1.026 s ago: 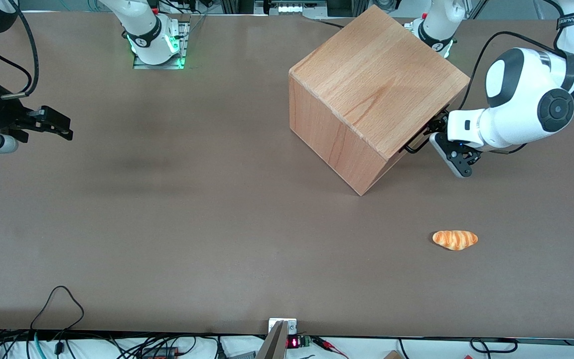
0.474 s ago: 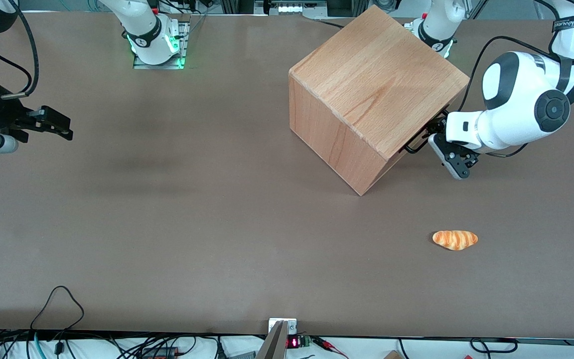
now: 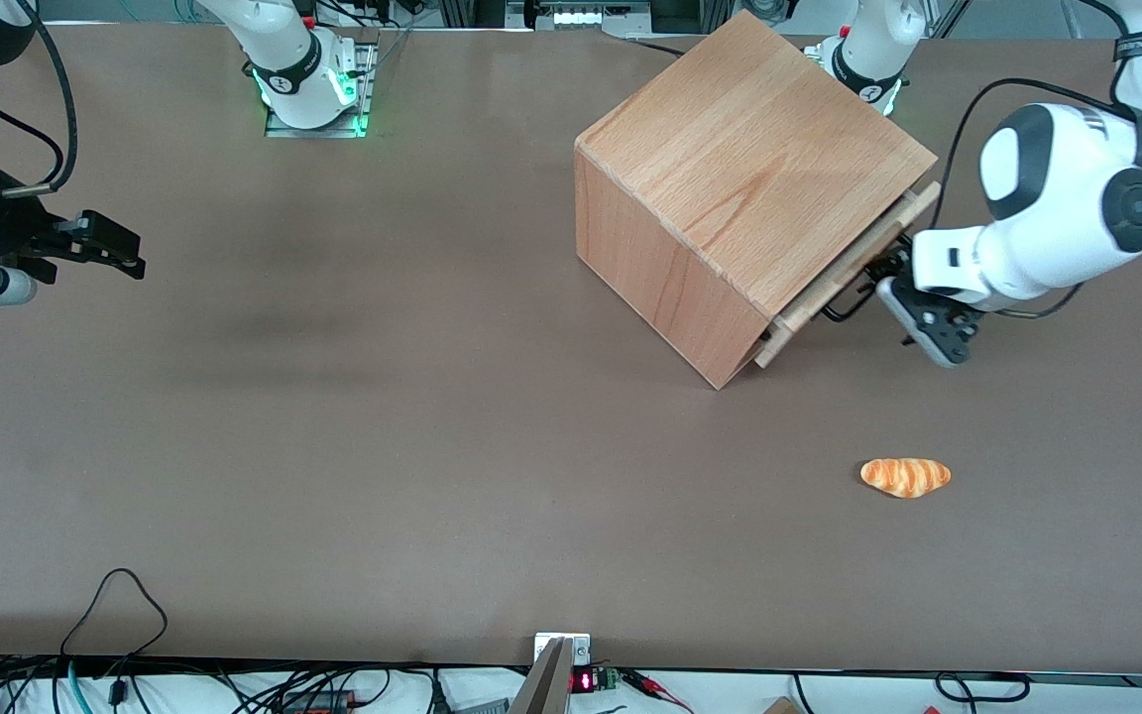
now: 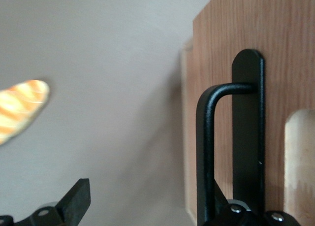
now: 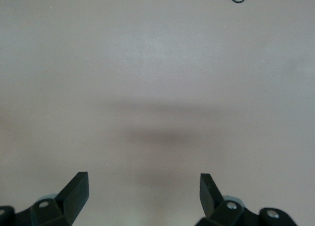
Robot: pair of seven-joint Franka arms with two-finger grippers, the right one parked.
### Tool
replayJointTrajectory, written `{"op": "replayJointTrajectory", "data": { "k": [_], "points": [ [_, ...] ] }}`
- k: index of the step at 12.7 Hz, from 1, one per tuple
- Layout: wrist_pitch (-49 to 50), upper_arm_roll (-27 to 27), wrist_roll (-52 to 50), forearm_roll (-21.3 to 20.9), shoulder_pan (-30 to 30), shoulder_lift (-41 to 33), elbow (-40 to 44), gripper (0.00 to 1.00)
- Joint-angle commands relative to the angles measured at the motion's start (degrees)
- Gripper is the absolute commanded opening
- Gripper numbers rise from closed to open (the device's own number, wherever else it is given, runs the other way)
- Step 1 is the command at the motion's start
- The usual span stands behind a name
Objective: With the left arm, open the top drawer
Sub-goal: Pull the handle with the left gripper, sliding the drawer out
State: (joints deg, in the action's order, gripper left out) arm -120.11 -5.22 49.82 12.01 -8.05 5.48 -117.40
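Brown tabletop, tool tips hidden at top drawer handle

Light beech cabinet, black handle, orange striped bread roll, brown table.

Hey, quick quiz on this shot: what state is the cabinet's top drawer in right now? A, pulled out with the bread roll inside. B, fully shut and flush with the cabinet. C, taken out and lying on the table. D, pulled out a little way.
D: the top drawer juts slightly past the cabinet edge, with the left arm's gripper at its black handle; the bread roll lies on the table, nearer the front camera.
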Motion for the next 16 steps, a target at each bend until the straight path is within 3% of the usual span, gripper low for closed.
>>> {"op": "replayJointTrajectory", "data": {
  "k": [1,7,13,16],
  "points": [
    [-15.2,-2.7,0.4,-1.6,-0.4,4.7,-0.9,1.0],
    [-22.3,-9.4,0.4,-1.6,-0.5,7.7,0.7,1.0],
    [-21.5,-9.9,-0.4,-0.9,-0.6,6.5,5.5,1.0],
    [-15.5,-9.6,-2.3,-0.9,-0.6,5.0,7.0,1.0]
  ]
}}
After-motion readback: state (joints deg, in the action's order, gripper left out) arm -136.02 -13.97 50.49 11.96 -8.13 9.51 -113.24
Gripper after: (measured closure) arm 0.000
